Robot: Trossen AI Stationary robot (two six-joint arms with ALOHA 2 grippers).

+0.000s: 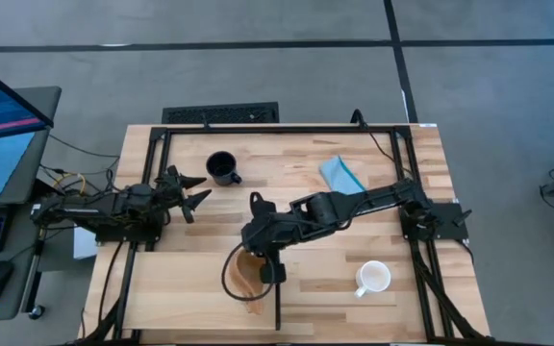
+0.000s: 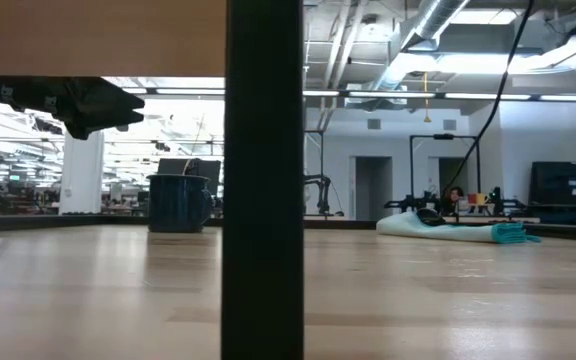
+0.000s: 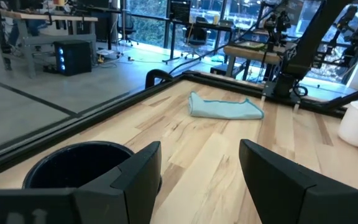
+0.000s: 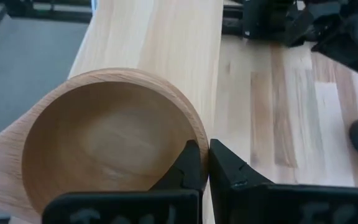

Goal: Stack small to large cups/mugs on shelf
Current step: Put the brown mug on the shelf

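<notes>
From my station I note first what is obscured: in the low view a dark upright edge fills the centre of the frame and a pale board spans the top left, so much of the table behind them is cut off; in the high view the right arm covers part of the shelf, and its outline there is hard to make out. I count three cups. The wooden cup sits at the shelf near the table's front edge, mouth upward, its handle running off the frame's edge in the right wrist view, so I cannot confirm the handle's full length. The right hand is clamped on that cup's rim, one finger inside the bowl and one outside, pressed close together. The black mug stands upright toward the table's back, handle pointing toward the right arm's side. The white mug stands upright near the front right, handle toward the centre. The left hand hovers just beside the black mug with its fingers spread apart, gripping nothing. One folded light-blue cloth lies at the back right.
</notes>
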